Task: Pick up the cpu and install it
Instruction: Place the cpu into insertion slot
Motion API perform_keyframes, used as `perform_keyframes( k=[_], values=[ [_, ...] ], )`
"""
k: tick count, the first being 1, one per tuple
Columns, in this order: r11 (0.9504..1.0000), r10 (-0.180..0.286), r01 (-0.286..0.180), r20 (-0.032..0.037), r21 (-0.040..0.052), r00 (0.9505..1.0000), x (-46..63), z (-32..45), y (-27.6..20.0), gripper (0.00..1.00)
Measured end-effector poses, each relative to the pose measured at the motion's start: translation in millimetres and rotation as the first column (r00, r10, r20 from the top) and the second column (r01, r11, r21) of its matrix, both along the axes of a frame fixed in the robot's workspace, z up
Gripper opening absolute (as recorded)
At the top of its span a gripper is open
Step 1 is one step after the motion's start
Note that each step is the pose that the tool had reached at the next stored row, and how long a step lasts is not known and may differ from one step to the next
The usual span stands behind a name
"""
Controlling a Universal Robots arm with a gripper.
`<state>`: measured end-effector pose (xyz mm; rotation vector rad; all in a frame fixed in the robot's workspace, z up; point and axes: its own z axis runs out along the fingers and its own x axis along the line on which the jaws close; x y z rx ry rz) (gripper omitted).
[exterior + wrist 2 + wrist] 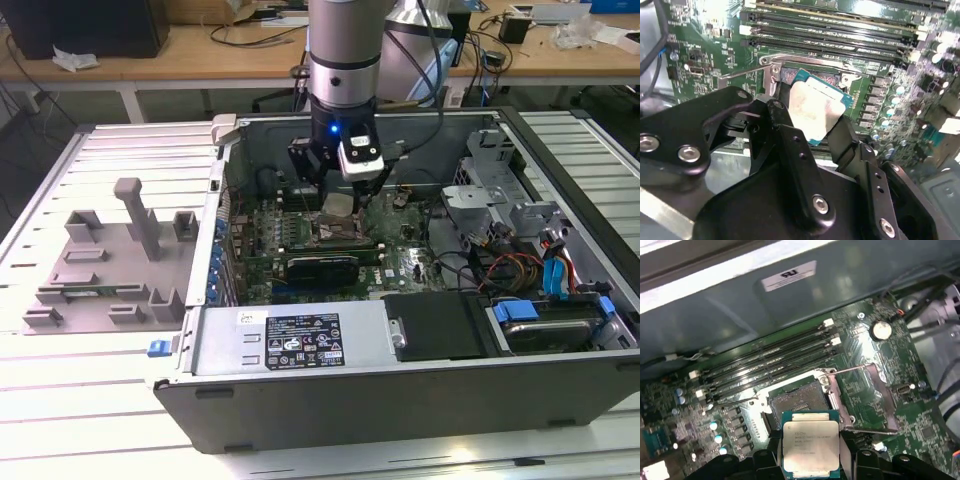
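The cpu [338, 205] is a flat square chip with a silvery top, and my gripper [338, 197] is shut on its two opposite edges. It hangs inside the open computer case, just above the green motherboard [400, 255]. In both wrist views the cpu [815, 107] [811, 444] sits between the black fingers [782, 102], level and slightly short of the open socket [797, 400]. The socket's metal bracket [867, 400] is swung open to one side, and the dark socket bed is bare. My gripper [812, 117] [811, 454] touches nothing else.
Memory slots [775, 357] run beside the socket. A grey plastic tray with upright blocks [110, 270] lies on the table at the exterior view's left. Inside the case are a power supply [290, 340], a drive cage [500, 200] and coloured cables [560, 270] at the right.
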<state>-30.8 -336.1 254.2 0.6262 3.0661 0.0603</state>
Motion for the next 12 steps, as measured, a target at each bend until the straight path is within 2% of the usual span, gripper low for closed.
perform_keyframes(
  k=[2, 4, 7, 9, 10, 12],
  values=[
    [0.9987, -0.050, 0.050, 0.0000, 0.0001, 0.9987, 0.0, -0.2, 0.0, 0.55],
    [0.9968, -0.080, 0.080, 0.0000, 0.0000, 0.9968, 0.0, -0.3, 0.0, 0.55],
    [0.9904, -0.138, 0.138, 0.0000, 0.0000, 0.9904, 0.0, -0.5, 0.0, 0.55],
    [0.9833, -0.182, 0.182, 0.0000, 0.0000, 0.9833, 0.0, -0.6, 0.0, 0.55],
    [0.9771, -0.213, 0.213, 0.0000, 0.0000, 0.9771, 0.0, -0.7, 0.0, 0.55],
    [0.9611, -0.276, 0.276, 0.0000, 0.0001, 0.9611, 0.0, -0.9, 0.0, 0.55]
  ],
)
